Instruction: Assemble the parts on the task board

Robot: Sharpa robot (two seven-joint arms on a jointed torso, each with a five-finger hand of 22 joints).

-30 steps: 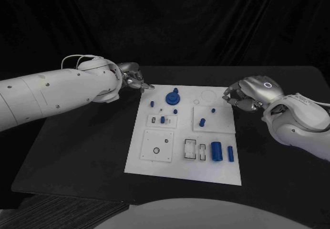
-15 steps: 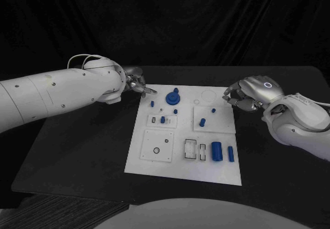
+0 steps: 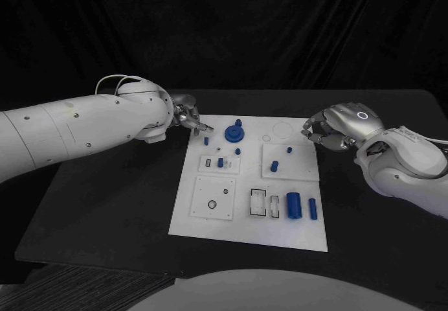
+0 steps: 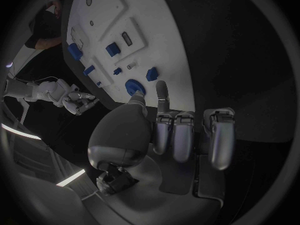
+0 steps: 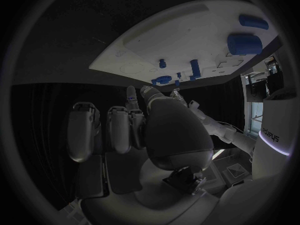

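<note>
The white task board lies mid-table with several blue parts on it. A round blue knob stands near its far edge, and a small blue piece lies by the far left corner. My left hand hovers over that corner. In the left wrist view its thumb and one finger reach toward the knob and the small piece with nothing between them. My right hand sits at the board's far right corner, fingers curled in, holding nothing.
Two blue cylinders lie at the board's near right beside two empty slots. Small blue pegs stand in the middle plates. Bare black table surrounds the board.
My left hand has moved a little nearer and to the right, over the board's far left corner. The right hand and the parts have stayed put.
</note>
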